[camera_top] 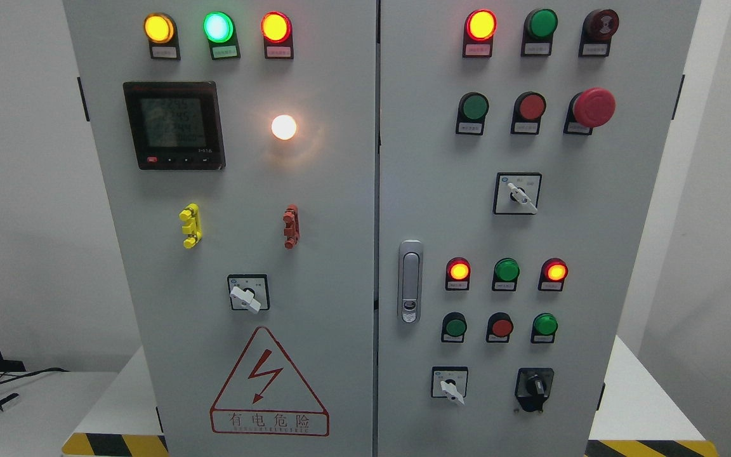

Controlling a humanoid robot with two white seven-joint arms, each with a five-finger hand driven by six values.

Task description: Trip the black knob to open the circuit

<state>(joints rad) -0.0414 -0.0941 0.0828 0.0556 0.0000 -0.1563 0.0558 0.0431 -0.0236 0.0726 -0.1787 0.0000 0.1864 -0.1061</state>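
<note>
no robot hand is showing in the head view, so there's no telling how the fingers are set. the black knob point(535, 385) is sitting at the lower right of the grey cabinet point(340, 254), on its right door, just right of a white selector switch point(450, 384). above it, two red lamps point(459, 271) are glowing beside a green lamp point(506, 270).
</note>
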